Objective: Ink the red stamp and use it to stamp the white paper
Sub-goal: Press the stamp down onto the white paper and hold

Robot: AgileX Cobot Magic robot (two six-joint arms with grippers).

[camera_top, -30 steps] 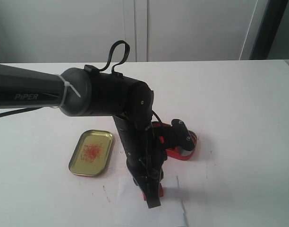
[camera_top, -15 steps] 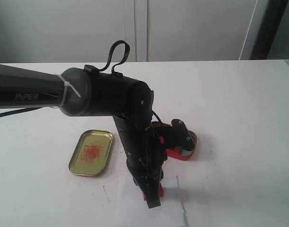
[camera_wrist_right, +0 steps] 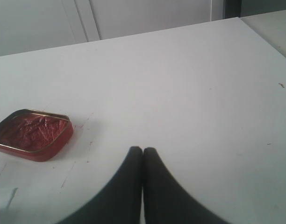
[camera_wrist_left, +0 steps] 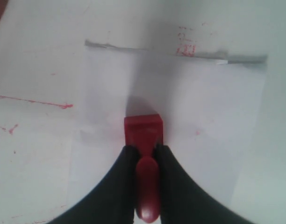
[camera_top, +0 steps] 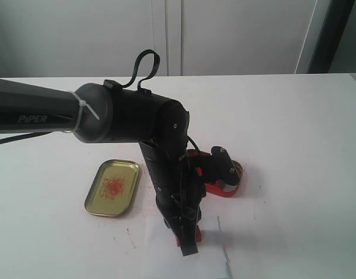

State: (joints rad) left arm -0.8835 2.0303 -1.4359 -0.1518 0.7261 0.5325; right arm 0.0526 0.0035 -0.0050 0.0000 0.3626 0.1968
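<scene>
My left wrist view shows what my arm (camera_top: pixel 166 174) hides outside: left gripper (camera_wrist_left: pixel 146 149) clamped on the red stamp (camera_wrist_left: pixel 143 129), its base seemingly flat on the white paper (camera_wrist_left: pixel 208 112). My right gripper (camera_wrist_right: pixel 143 154) is pinched together, empty. Nothing has moved since the earlier frame.

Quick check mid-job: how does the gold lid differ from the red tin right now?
The lid is gold with thin red smears inside; the tin is red and full of red paste. In the exterior view the lid lies in full sight, while the tin is partly hidden behind the left arm. Both are rounded and lie open side up on the table.
</scene>
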